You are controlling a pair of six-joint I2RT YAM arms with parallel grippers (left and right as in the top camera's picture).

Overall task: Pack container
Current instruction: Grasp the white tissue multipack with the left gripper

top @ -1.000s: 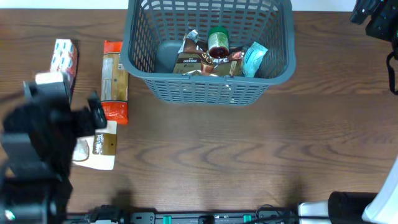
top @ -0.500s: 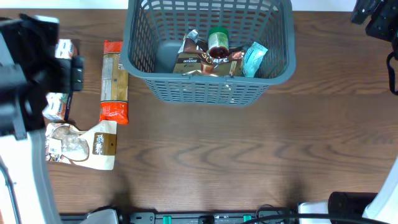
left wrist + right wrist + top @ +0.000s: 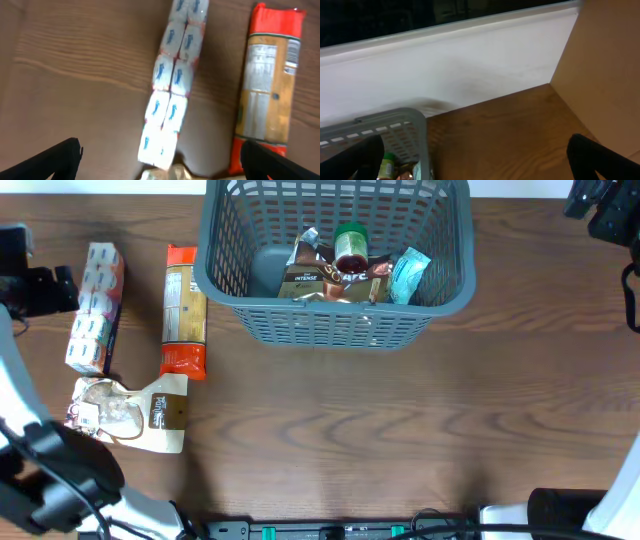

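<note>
The dark grey mesh container (image 3: 330, 320) stands at the back centre. It holds a brown foil bag (image 3: 310, 278), a green-lidded jar (image 3: 351, 248) and a teal packet (image 3: 408, 275). Its rim also shows in the right wrist view (image 3: 385, 125). My left gripper (image 3: 48, 286) is open and empty at the far left, beside a white-and-blue pack (image 3: 94, 307). In the left wrist view the gripper (image 3: 160, 162) hovers over that pack (image 3: 172, 85). My right gripper (image 3: 600, 210) is open and empty at the back right, right of the container (image 3: 480, 160).
An orange pasta packet (image 3: 184, 310) lies left of the container and shows in the left wrist view (image 3: 267, 85). A beige bag (image 3: 135, 413) lies in front of the pack. A white wall (image 3: 470, 65) runs behind the table.
My left arm has swung from over the beige bag toward the back and far left, uncovering the white-and-blue pack and the bag. The right arm has not moved.
</note>
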